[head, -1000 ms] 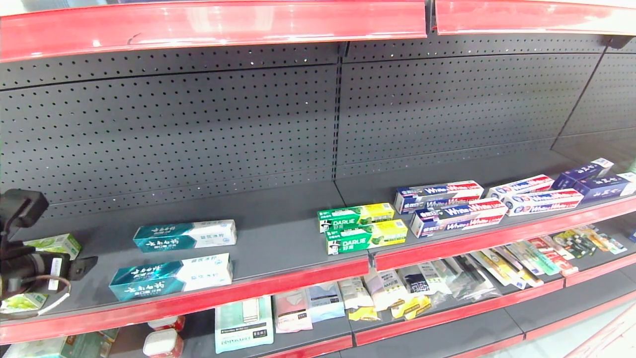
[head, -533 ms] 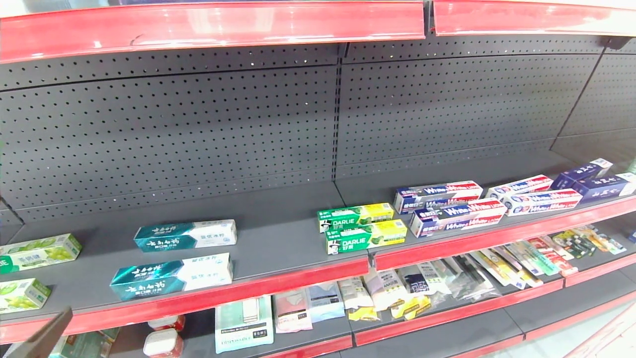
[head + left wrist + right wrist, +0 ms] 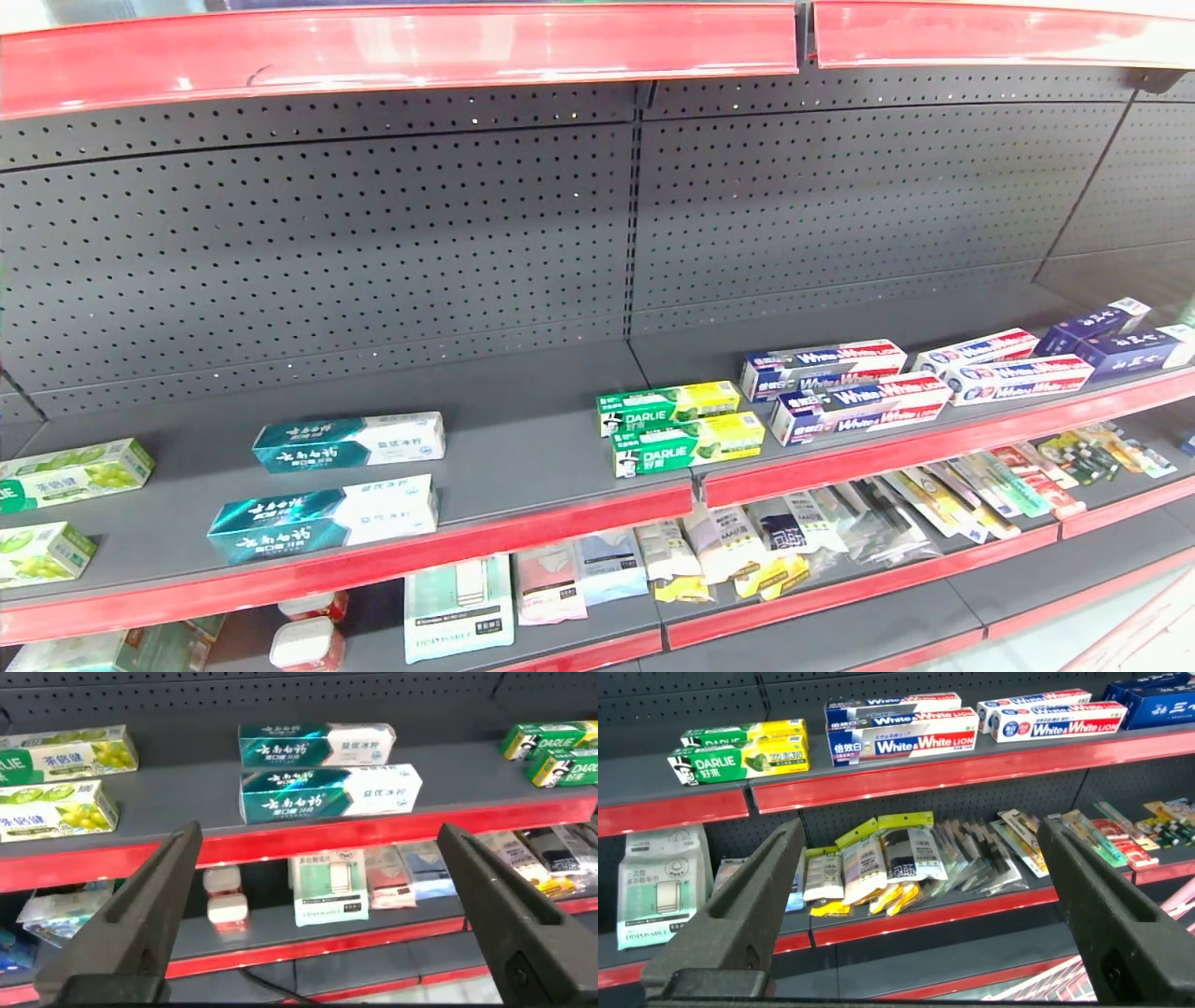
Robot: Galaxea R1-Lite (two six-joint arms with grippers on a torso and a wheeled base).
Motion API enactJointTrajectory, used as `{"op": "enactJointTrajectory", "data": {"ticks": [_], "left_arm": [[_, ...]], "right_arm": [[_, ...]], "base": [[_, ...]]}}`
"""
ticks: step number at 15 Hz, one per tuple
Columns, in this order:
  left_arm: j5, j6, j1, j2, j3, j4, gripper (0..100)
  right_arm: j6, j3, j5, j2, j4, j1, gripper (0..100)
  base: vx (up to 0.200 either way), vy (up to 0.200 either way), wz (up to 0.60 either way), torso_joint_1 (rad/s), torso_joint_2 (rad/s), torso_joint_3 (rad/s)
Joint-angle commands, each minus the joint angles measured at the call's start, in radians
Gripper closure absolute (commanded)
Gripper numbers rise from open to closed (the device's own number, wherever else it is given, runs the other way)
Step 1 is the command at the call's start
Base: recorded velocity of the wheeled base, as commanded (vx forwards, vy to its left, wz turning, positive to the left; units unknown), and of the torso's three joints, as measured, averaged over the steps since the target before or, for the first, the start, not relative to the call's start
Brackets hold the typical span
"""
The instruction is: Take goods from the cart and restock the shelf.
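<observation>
The grey shelf (image 3: 523,439) with a red front edge carries toothpaste boxes. Two light green boxes (image 3: 75,473) lie at its far left, two teal-and-white boxes (image 3: 322,518) beside them, two green-and-yellow boxes (image 3: 686,444) in the middle, and white-and-blue boxes (image 3: 859,406) to the right. My left gripper (image 3: 322,924) is open and holds nothing, set back in front of the teal-and-white boxes (image 3: 327,793) and below the shelf edge. My right gripper (image 3: 920,915) is open with nothing in it, facing the lower shelf under the white-and-blue boxes.
Dark blue boxes (image 3: 1111,341) lie at the shelf's far right. The lower shelf holds flat packets (image 3: 728,546), toothbrush packs (image 3: 980,485), a pale green pouch (image 3: 457,607) and small jars (image 3: 303,644). A perforated back panel (image 3: 373,233) rises behind, with another red-edged shelf (image 3: 401,47) overhead.
My left gripper, which was at the light green boxes at the shelf's far left one second ago, has drawn back down out of the head view. Both light green boxes now lie uncovered.
</observation>
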Motion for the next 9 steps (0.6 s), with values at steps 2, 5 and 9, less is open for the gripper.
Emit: {"op": "enactJointTrajectory", "data": {"ticks": [2,5,9], "left_arm": [[-0.024,-0.017,-0.060,-0.140,0.062,0.017,0],[-0.001,-0.048,-0.055,-0.158,0.065,0.015,0],[0.258,-0.100,-0.055,-0.158,0.122,-0.110,0]], "right_arm": [[0.000,0.000,0.000,0.000,0.000,0.000,0],[0.000,0.000,0.000,0.002,0.000,0.000,0],[0.000,0.000,0.000,0.000,0.000,0.000,0]], "base": [[0.000,0.000,0.00,0.000,0.00,0.000],[0.000,0.000,0.00,0.000,0.00,0.000],[0.000,0.000,0.00,0.000,0.00,0.000]]}}
